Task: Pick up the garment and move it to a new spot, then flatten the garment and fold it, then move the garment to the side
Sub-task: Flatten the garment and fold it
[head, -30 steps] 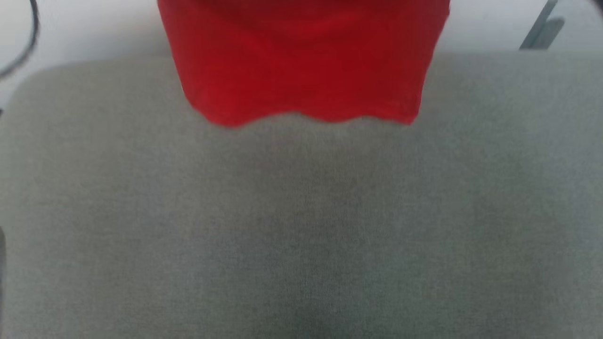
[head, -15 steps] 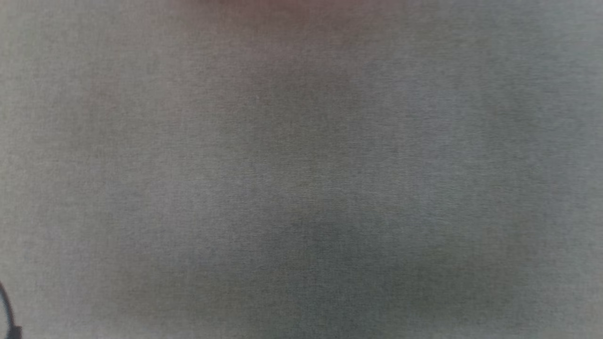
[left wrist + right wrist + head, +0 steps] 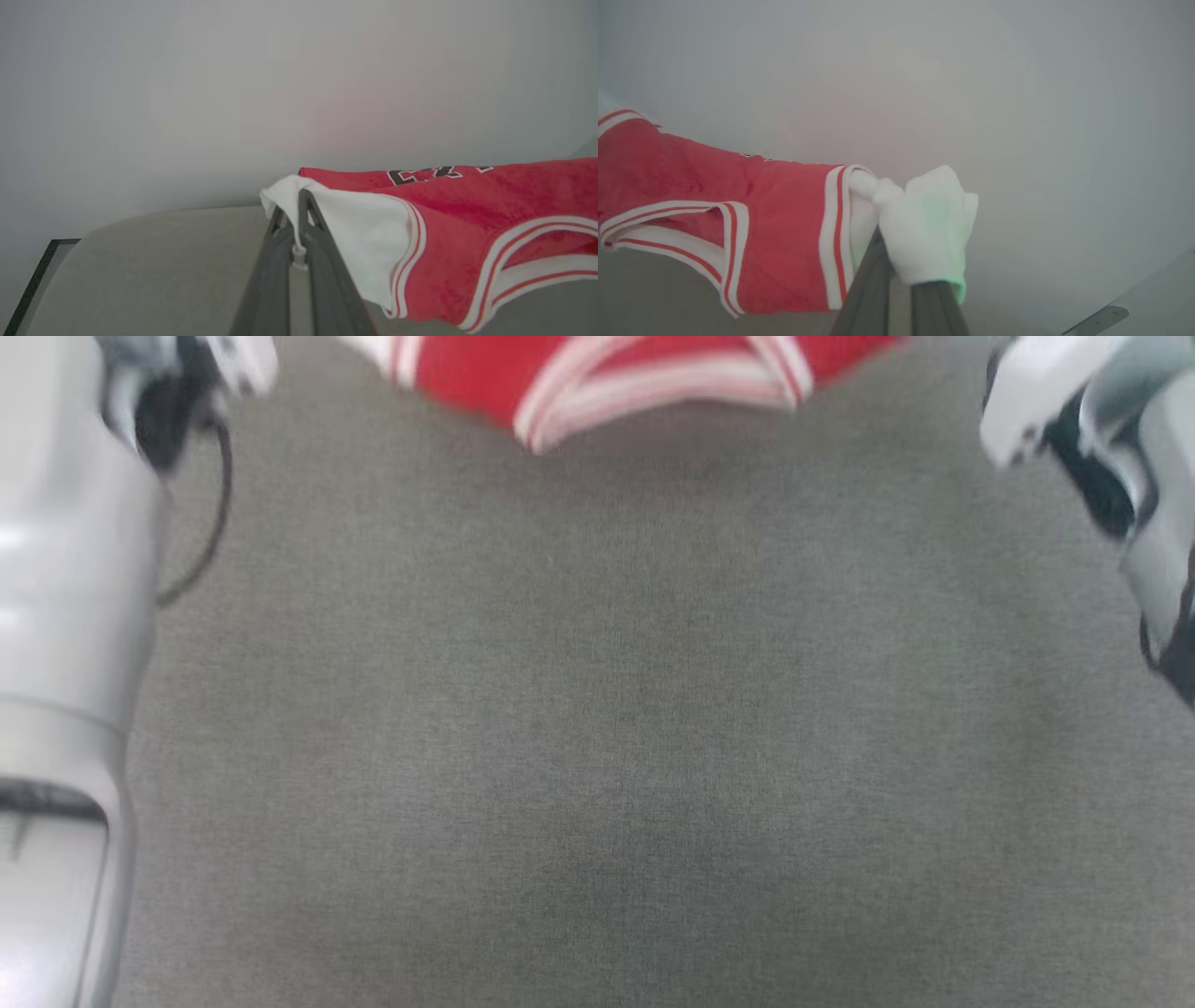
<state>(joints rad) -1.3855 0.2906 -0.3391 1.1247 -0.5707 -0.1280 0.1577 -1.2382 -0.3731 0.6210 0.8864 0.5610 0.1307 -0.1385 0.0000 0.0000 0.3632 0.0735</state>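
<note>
The garment [image 3: 467, 210] is a red jersey with white sleeves and red-and-white striped trim, and it hangs stretched between both grippers just above the grey table. My left gripper [image 3: 299, 205] is shut on one white sleeve [image 3: 355, 233]. Dark lettering shows on the red cloth behind it. My right gripper [image 3: 896, 205] is shut on the other white sleeve [image 3: 929, 224], which bunches over and hides the fingertips. In the head view the garment's striped neckline [image 3: 644, 387] shows at the top edge, between my left forearm [image 3: 56, 616] and right forearm [image 3: 1130, 476].
The grey fabric-covered table [image 3: 597, 709] spreads below the garment. A dark strip [image 3: 32, 280] shows beyond its edge at the lower left of the left wrist view. A plain pale wall [image 3: 1017, 93] stands behind. A grey metal piece [image 3: 1097, 319] lies at the lower right.
The head camera has moved: it showed the garment's red hem, then bare grey table, and now the striped neckline with both forearms at the sides.
</note>
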